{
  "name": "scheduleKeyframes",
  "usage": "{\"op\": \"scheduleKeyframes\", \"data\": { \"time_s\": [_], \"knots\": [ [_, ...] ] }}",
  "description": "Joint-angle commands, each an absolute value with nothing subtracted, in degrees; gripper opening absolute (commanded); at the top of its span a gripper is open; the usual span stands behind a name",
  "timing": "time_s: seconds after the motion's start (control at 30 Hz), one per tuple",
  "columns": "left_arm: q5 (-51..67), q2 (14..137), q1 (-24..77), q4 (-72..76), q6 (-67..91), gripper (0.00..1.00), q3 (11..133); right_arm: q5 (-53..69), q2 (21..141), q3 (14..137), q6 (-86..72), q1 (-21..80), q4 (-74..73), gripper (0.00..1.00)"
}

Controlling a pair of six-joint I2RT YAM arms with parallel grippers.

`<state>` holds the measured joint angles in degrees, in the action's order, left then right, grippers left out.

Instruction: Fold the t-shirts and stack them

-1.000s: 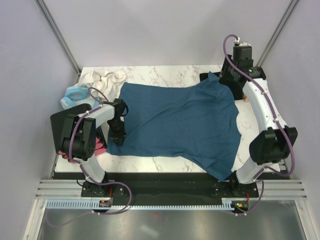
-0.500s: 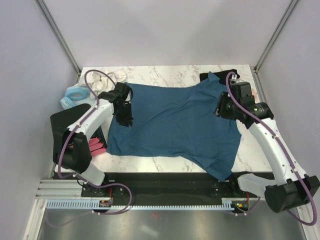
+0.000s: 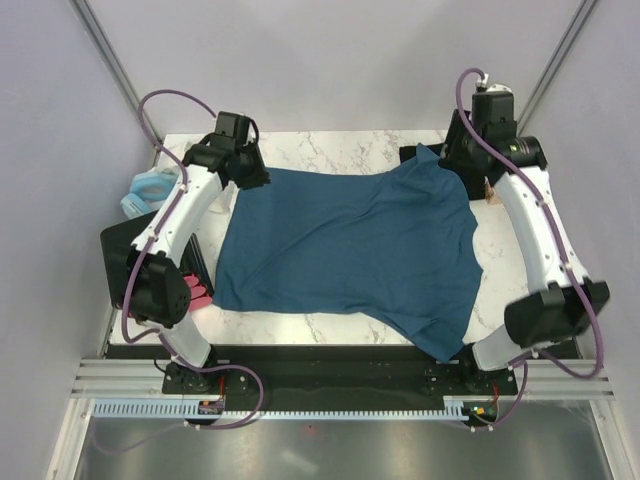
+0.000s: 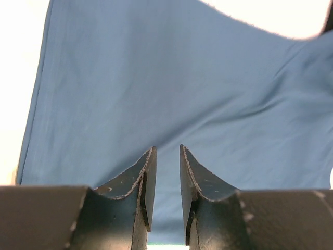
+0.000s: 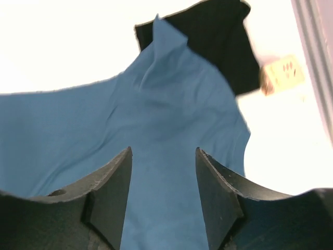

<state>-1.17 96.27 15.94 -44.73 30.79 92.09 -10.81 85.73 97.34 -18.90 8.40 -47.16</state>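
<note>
The dark teal-blue t-shirt (image 3: 350, 250) lies spread flat over the marble table (image 3: 330, 145), one corner hanging over the near edge. A black t-shirt (image 3: 412, 154) peeks out from under its back right corner, and the right wrist view shows it too (image 5: 218, 41). My left gripper (image 3: 249, 178) hovers over the teal shirt's back left corner. Its jaws (image 4: 166, 151) stand a narrow gap apart with only cloth (image 4: 171, 78) below. My right gripper (image 3: 458, 160) hangs above the back right corner, jaws (image 5: 163, 151) wide apart and empty over the teal cloth (image 5: 156, 104).
A pale blue ring-shaped item (image 3: 150, 190) lies at the table's left edge. Pink things (image 3: 195, 295) lie beside the left arm's base. A small tan block (image 5: 281, 75) sits on the table to the right of the black shirt. Walls stand close on both sides.
The left arm swung from the shirt's left edge to its back left corner. The right arm dipped forward over the shirt, then returned to the back right corner, and its jaws spread wider.
</note>
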Motion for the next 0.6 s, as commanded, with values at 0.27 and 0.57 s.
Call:
{"op": "scheduleKeyframes", "data": {
  "time_s": [0.27, 0.57],
  "knots": [
    [2.5, 100.1, 15.3, -48.2, 27.2, 0.31, 96.9, -8.3, 122.9, 126.6, -14.5, 4.2, -38.2, 0.61],
    [3.4, 104.3, 15.0, -46.8, 28.9, 0.31, 96.0, -6.8, 136.2, 130.1, -12.8, 1.7, -31.6, 0.63]
  ]
}}
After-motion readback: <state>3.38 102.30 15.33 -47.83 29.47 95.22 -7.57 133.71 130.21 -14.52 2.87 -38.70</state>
